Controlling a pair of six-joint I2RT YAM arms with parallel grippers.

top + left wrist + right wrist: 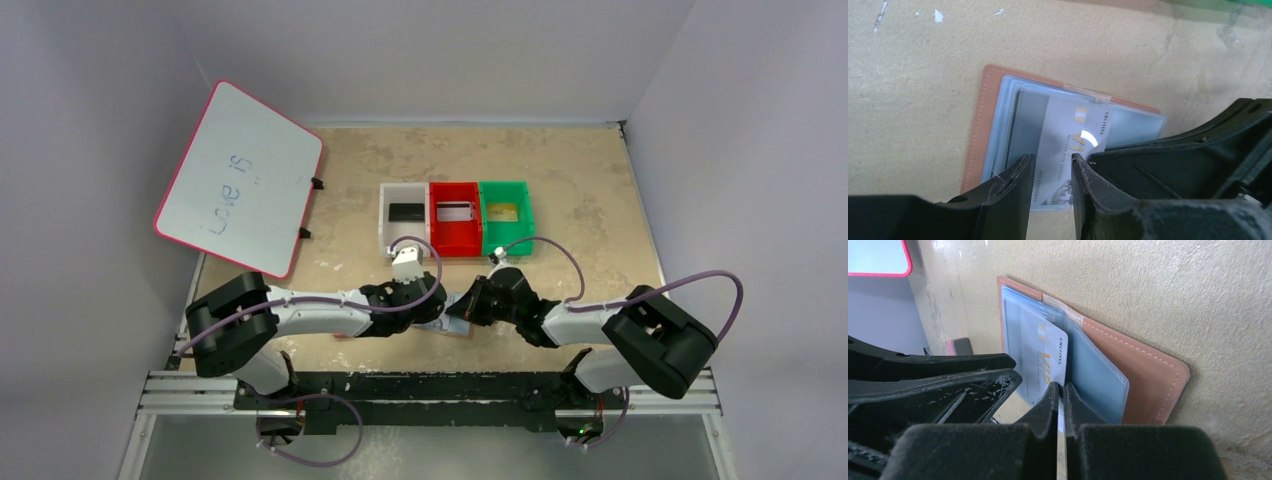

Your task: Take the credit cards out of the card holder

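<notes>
The right tool (1060, 389) is closed to a sliver on the long edge of the silver-grey card (1040, 362), and a pale strip shows between its jaws. I cannot tell whether a sleeve is pinched along with it. The left tool (1052, 162) is open, its fingers (1013, 186) a little apart over the card's near end, apparently steadying the card holder (1148, 372). The holder lies opened flat at the near middle of the bench (580, 180), between the two arms, with its blue-grey sleeves (1098, 377) facing up.

The step in hand looks to be drawing this card out. The next move calls for sliding it along the sleeve's mouth while the holder is kept down.

Farther off, the white bin (385, 215), red bin (455, 247) and green bin (527, 215) each hold one card.

The card bears a gold "VIP" and small edge print that looks like "CHILTINA", though I am not sure of it. The whiteboard (240, 175) at far left reads "Love is".
</notes>
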